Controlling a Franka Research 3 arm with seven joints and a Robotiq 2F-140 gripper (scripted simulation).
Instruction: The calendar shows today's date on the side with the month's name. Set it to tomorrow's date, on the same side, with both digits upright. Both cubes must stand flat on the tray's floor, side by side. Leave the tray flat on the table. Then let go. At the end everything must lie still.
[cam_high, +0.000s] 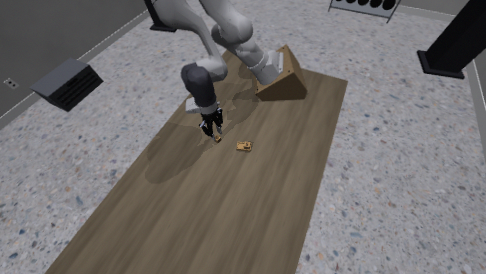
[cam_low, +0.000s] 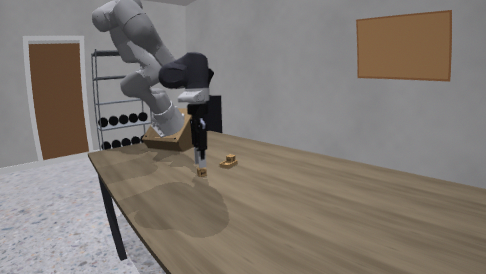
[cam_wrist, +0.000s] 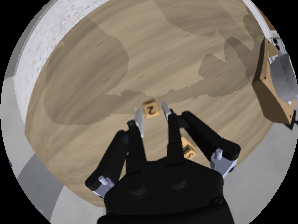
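Observation:
A small wooden cube (cam_high: 218, 139) (cam_low: 202, 173) (cam_wrist: 151, 108) stands on the table outside the tray, with a dark 2 on its upward face in the wrist view. My gripper (cam_high: 217, 135) (cam_low: 200, 166) (cam_wrist: 152, 111) points down over it, partly open, with a fingertip on each side of the cube. Narrow gaps seem to show beside the cube, and I see no grip on it. The small wooden tray (cam_high: 240, 146) (cam_low: 223, 165) lies on the table a short way off, with another cube (cam_low: 230, 157) (cam_wrist: 189, 151) in it. That cube shows a 5 in the wrist view, where a finger hides part of the tray. The month's name is not readable.
The wooden table (cam_high: 225, 215) (cam_low: 310, 215) carries the tray and cube. The arm's wedge-shaped wooden base (cam_high: 290, 85) (cam_low: 172, 143) (cam_wrist: 272, 100) stands at the table's far end. The table's short edge runs on the arm's side of the loose cube.

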